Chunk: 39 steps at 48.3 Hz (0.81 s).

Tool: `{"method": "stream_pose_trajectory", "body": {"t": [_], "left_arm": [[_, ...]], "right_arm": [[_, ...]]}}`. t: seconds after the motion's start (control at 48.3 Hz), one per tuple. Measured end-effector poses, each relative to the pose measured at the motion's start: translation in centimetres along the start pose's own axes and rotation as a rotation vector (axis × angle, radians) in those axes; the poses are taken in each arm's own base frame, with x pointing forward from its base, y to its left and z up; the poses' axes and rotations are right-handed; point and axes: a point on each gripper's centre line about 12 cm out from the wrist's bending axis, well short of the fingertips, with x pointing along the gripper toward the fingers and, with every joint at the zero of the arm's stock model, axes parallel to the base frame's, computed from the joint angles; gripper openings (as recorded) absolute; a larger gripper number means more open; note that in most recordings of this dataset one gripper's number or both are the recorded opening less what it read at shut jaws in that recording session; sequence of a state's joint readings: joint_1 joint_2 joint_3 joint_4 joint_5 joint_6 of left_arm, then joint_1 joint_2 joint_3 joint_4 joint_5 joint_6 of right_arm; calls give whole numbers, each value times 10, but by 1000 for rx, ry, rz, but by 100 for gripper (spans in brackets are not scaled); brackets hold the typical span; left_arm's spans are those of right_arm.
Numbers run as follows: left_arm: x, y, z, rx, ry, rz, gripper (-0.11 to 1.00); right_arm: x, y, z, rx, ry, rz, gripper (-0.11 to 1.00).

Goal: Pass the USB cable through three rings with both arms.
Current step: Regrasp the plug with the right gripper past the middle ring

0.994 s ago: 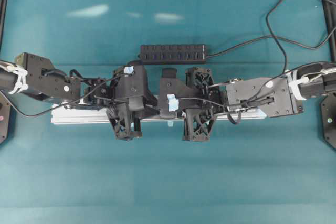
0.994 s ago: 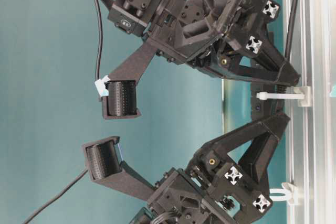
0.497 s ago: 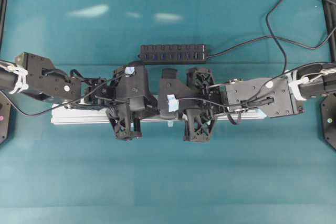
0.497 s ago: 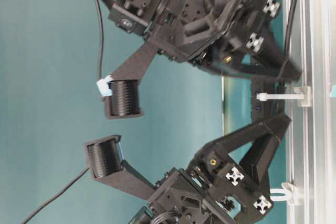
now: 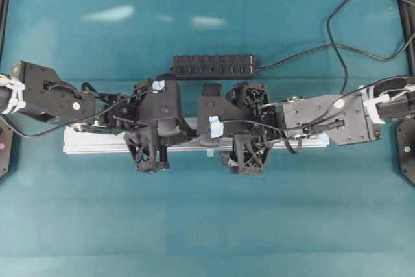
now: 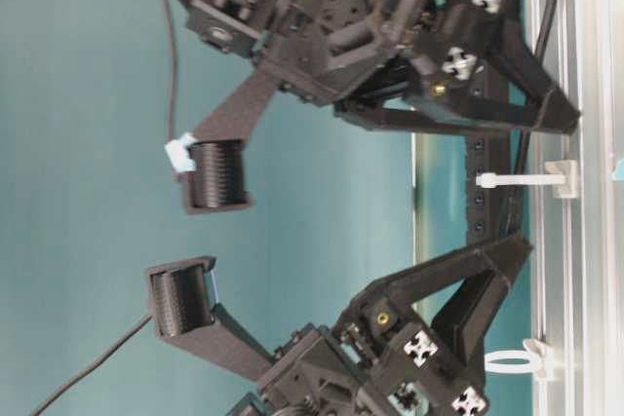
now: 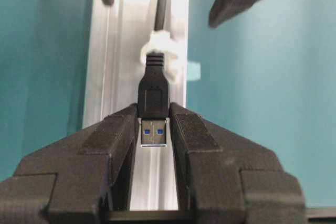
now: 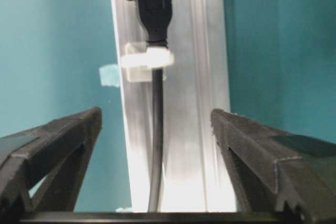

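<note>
Overhead: both arms meet over rail (image 5: pixel 84 145) | Left wrist: left gripper (image 7: pixel 154 129) clenched on USB cable (image 7: pixel 153 95) plug, just this side of ring (image 7: pixel 157 48) on rail | Right wrist: right gripper (image 8: pixel 156 121) released, jaws wide either side of rail, cord through ring.

The USB cable (image 7: pixel 159 3) runs along the silver rail and passes through a whitish ring (image 7: pixel 157 45), its black plug (image 7: pixel 153 98) just past it with the metal end showing. Another ring (image 6: pixel 515 362) stands upright farther along.
</note>
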<state>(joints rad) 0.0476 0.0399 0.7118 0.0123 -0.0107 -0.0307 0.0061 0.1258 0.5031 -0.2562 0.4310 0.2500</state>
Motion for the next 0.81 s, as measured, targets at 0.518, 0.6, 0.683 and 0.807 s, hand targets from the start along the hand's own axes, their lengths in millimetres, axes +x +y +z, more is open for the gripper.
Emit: {"method": "stream_pose_trajectory", "body": {"t": [0.518,0.6,0.683,0.807], "left_arm": [[-20,0,3,0,23,1,22],[-25,1,5,-1,21,3,22],[-30,0,7,0,29,2,22],[-37,0,8,0,47,3,22]], "right_arm": [[-9,-2,13,5,-87,11,72],[-11,-1,18,6,-109,15,72],[-12,-1,22,5,-129,17,72],[-14,-1,29,8,-159,22,72]]}}
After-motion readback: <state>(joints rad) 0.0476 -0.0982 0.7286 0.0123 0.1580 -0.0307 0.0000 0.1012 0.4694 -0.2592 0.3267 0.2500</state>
